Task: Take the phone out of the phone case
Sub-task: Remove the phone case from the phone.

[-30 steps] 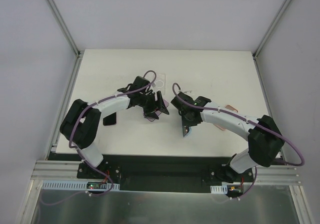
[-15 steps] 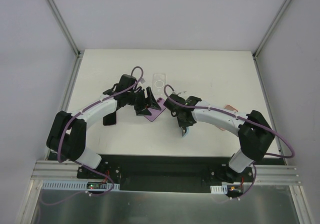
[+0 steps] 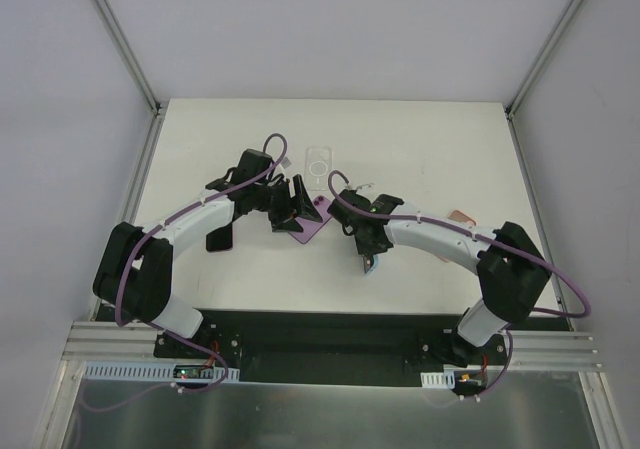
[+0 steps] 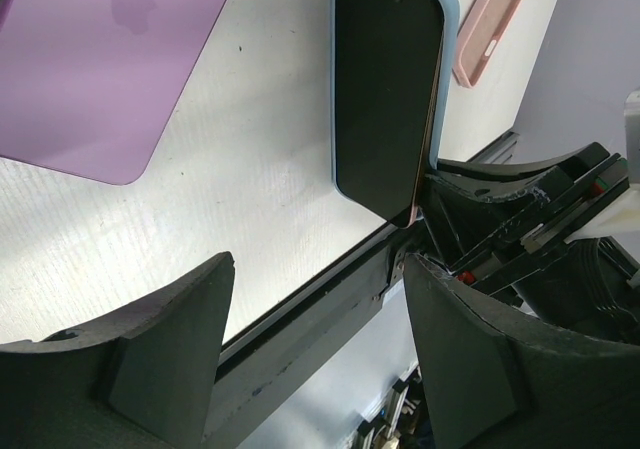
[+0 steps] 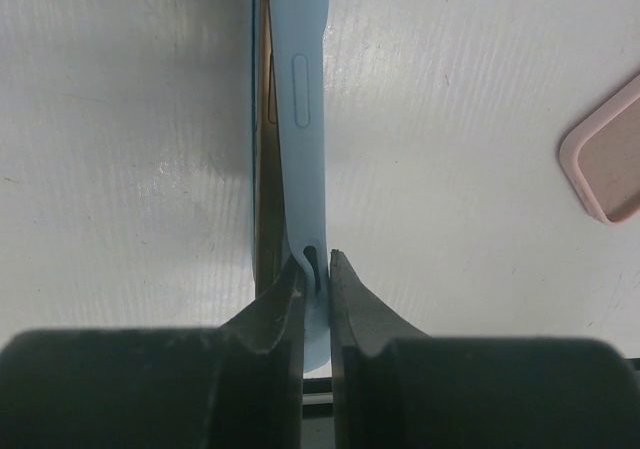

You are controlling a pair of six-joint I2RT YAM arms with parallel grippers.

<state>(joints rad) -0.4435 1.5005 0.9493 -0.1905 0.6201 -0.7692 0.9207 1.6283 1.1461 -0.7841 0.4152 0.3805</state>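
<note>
A dark-screened phone (image 4: pixel 385 99) sits in a light blue case (image 5: pixel 305 119), standing on its edge on the table. My right gripper (image 5: pixel 318 269) is shut on the case's near rim, which bends a little away from the phone's gold side (image 5: pixel 263 169). In the top view the right gripper (image 3: pixel 370 254) holds the case (image 3: pixel 372 264) near the table's middle front. My left gripper (image 4: pixel 318 269) is open and empty, hovering left of the cased phone, beside a purple phone (image 4: pixel 100 69). In the top view the left gripper (image 3: pixel 298 209) stands over that purple phone (image 3: pixel 312 225).
A clear case (image 3: pixel 318 159) lies behind the grippers. A pink case (image 3: pixel 456 217) lies to the right, behind my right arm, and shows in the right wrist view (image 5: pixel 610 159). A black phone (image 3: pixel 220 239) lies under my left arm.
My left arm has swung left and back, and the purple phone now lies flat on the table. My right gripper still holds the blue case.
</note>
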